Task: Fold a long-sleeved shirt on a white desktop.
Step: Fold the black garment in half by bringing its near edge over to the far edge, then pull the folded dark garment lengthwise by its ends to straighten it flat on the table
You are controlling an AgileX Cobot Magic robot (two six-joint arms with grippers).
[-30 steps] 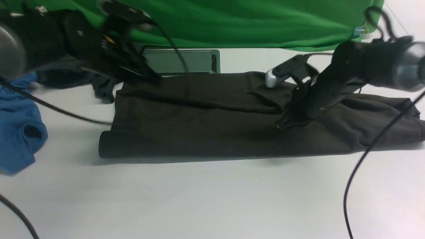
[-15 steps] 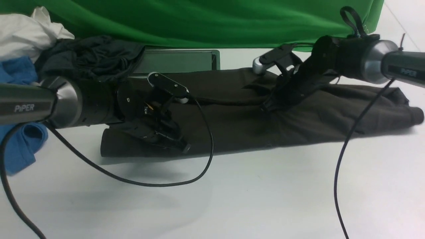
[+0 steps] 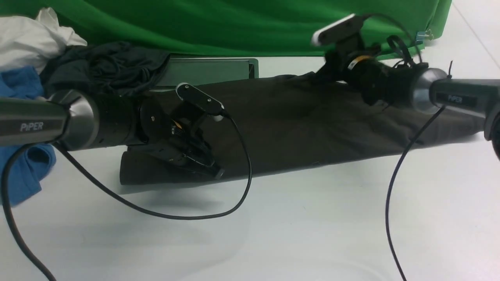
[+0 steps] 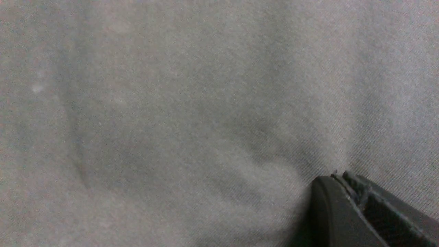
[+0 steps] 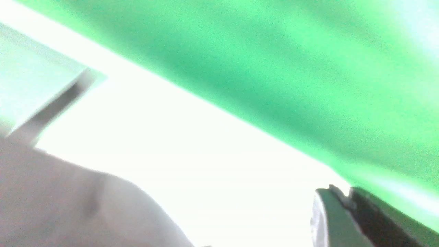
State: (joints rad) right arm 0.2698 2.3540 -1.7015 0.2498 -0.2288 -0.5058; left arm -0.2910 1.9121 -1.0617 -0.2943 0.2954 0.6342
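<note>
Soft, even light fills my front view; the thin black cable (image 3: pixel 175 217) throws a faint shadow on the matte white desktop (image 3: pixel 293 234). My right wrist view is overexposed and blurred, the green cloth backdrop (image 5: pixel 274 68) hazy; left wrist looks grainy, washed-out.

- long-sleeved shirt (image 3: pixel 304 128): the near-left part is tucked behind the left arm (image 3: pixel 78 121), and the far-right end slips behind the right arm (image 3: pixel 457 97)
- left gripper (image 4: pixel 343 187): the left wrist view crops off all but the tips, and the cloth around them is a grey blur
- right gripper (image 5: pixel 346 212): cropped too and washed out by glare, can't tell if it's parted
- blue garment (image 3: pixel 23 168) left of the shirt: cut off by the frame edge
</note>
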